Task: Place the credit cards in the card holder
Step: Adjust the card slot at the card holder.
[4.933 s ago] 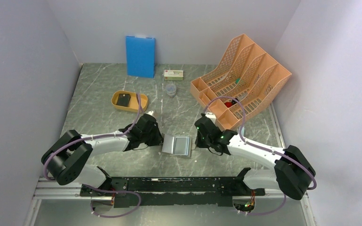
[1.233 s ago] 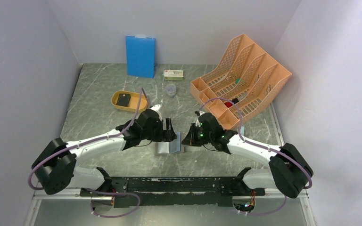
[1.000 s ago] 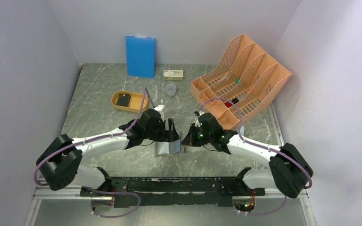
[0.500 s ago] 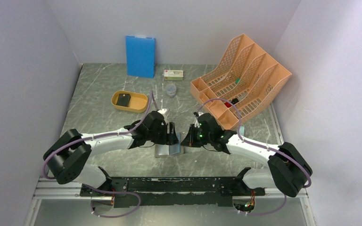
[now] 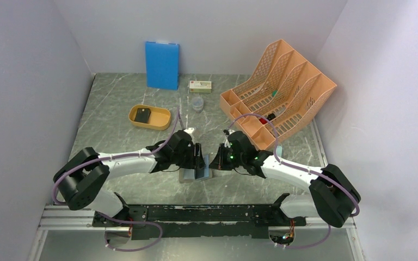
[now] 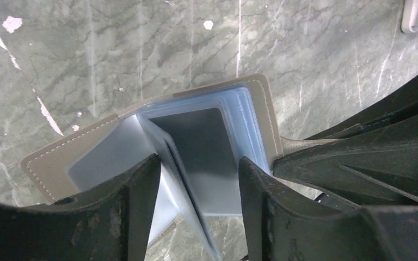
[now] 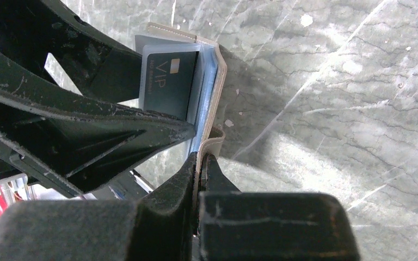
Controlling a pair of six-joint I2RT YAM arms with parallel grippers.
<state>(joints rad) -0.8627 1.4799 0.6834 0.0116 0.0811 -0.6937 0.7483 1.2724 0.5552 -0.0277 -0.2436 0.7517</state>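
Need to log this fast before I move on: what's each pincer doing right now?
Left pincer: open, straddling the inner pockets of the card holder.
Right pincer: closed on the card holder's outer edge.

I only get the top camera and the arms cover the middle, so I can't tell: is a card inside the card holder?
Observer: Yes, the right wrist camera shows a dark card marked VIP tucked into a pocket of the card holder.
Operator: Is anyone holding the holder?
Observer: The right gripper is pinched shut on its grey edge.
Operator: And the left one?
Observer: The left gripper is open, straddling the pale blue pockets.
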